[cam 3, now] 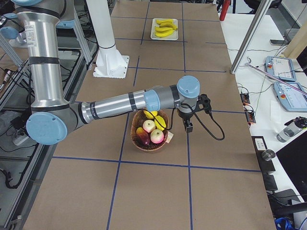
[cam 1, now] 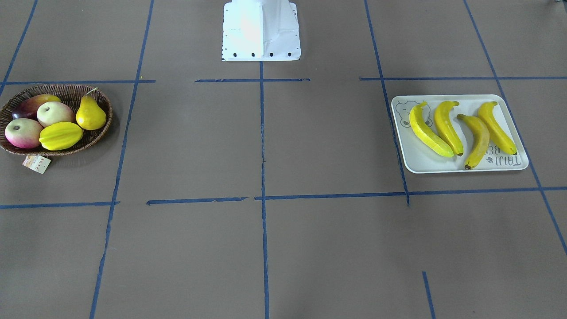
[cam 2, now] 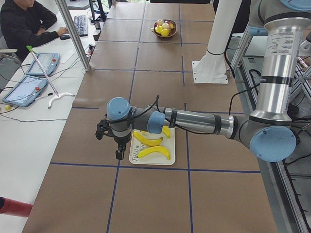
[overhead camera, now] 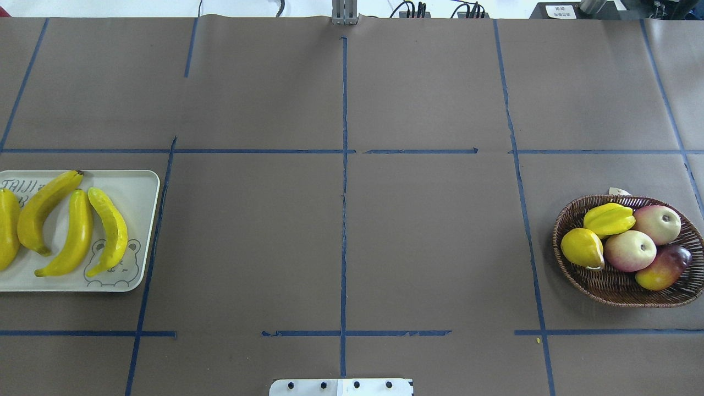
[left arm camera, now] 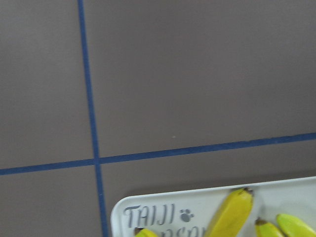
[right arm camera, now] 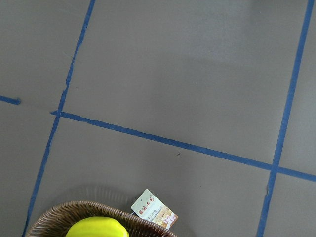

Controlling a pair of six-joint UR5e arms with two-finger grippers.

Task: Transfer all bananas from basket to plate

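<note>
on the brown table (cam 1: 310,146), blue tape (cam 1: 443,78) runs beside the plate (cam 1: 421,161).

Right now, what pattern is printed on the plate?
Pale grey plate with an outlined bear face and TAIJI lettering; clearest in the front-facing view.

Overhead: looks forward and down from behind the robot's base (overhead camera: 341,387), with the plate (overhead camera: 137,192) on the left and the basket (overhead camera: 608,283) on the right. Front-facing: stares steeply down from across the table (overhead camera: 264,236), mirroring those sides. At each table end: looks lengthwise, high and wide, sharing plate and basket. On the wrists: peers down close, apparently straight, catching only the plate's lettered corner and the basket's rim.
</note>
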